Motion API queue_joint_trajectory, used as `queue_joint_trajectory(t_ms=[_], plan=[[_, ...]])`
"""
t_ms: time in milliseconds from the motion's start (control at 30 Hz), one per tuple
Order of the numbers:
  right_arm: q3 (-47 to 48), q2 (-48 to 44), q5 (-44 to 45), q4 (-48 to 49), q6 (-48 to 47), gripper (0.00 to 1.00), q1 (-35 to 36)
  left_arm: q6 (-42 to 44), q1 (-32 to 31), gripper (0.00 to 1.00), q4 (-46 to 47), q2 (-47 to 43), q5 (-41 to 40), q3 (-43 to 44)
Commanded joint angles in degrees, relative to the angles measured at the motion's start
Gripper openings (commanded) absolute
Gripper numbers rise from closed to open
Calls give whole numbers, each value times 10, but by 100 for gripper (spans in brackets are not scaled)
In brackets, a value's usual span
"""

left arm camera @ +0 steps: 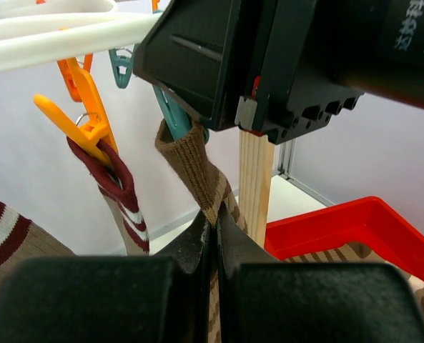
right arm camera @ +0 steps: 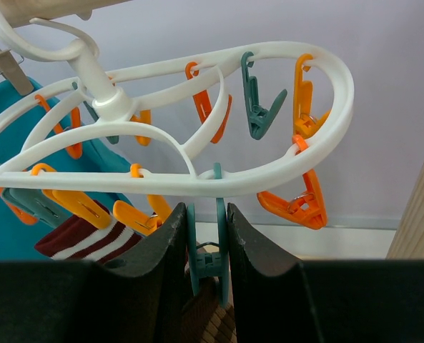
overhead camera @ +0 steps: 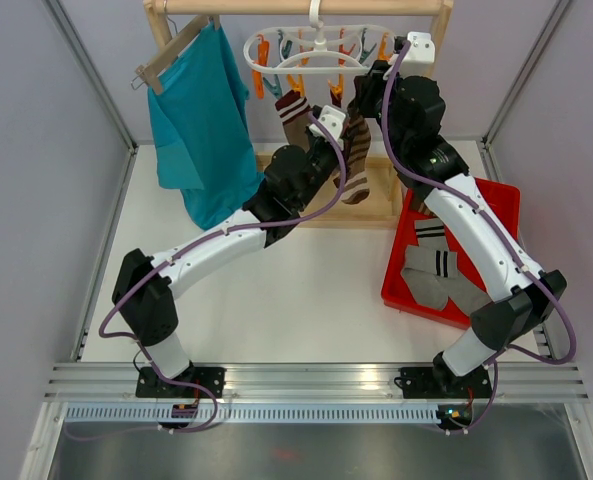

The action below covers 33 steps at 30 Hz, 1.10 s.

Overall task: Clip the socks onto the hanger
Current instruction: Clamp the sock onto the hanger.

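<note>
The white hanger (overhead camera: 316,45) (right arm camera: 269,179) hangs by its hook from the wooden rail, with orange and teal clips dangling from it. My right gripper (right arm camera: 207,214) (overhead camera: 368,85) is shut on a teal clip (right arm camera: 206,250), squeezing its handles. The cuff of a brown patterned sock (left arm camera: 190,157) (overhead camera: 356,150) reaches up into that clip's mouth. My left gripper (left arm camera: 213,218) (overhead camera: 328,125) is shut on this sock just below the cuff and holds it up. A second sock with a maroon, white-striped cuff (left arm camera: 122,193) (overhead camera: 294,110) hangs from an orange clip (left arm camera: 90,128).
A red tray (overhead camera: 496,195) at the right holds grey striped socks (overhead camera: 436,270). A teal shirt (overhead camera: 201,120) hangs on a wooden hanger at the left of the wooden rack (overhead camera: 306,8). A rack post (left arm camera: 254,179) stands just behind the held sock.
</note>
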Motion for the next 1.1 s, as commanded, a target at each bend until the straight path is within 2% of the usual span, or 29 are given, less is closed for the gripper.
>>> queue_joint_trajectory(t_ms=[0, 1067], plan=[[-8, -8, 23, -10, -3, 0, 0, 3, 3, 2, 26, 11, -1, 30], [-12, -14, 23, -15, -3, 0, 0, 8, 3, 2, 20, 33, -15, 43]])
